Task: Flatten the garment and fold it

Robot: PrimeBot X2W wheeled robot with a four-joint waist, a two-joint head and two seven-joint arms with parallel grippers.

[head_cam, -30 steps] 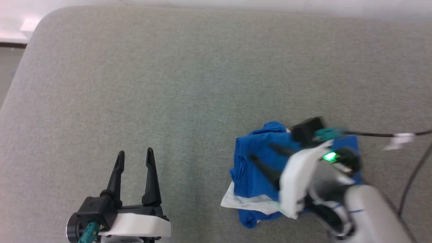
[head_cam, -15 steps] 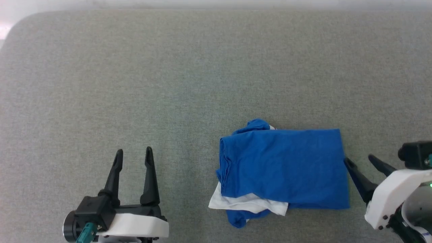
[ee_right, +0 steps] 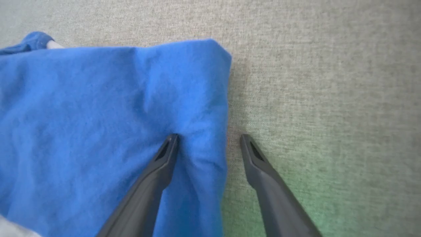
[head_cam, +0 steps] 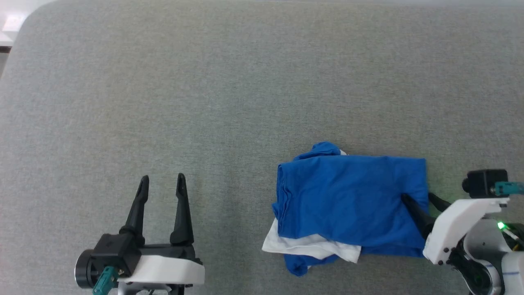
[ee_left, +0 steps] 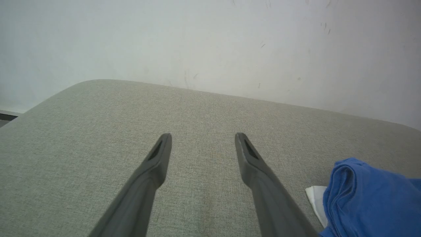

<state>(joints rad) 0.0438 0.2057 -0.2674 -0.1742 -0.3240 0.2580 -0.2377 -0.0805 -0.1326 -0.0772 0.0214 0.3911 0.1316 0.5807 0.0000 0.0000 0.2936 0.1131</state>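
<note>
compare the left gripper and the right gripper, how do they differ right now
The left gripper hangs over bare grey surface, apart from the garment; the right gripper straddles the garment's edge, one finger on blue cloth. The left gripper's fingers point straight up the head view; the right gripper's slant toward the garment. Both are open and hold nothing.

I get open grey surface (head_cam: 204,102) across the top and left of frame; the folded garment (head_cam: 352,200) blocks lower right.
</note>
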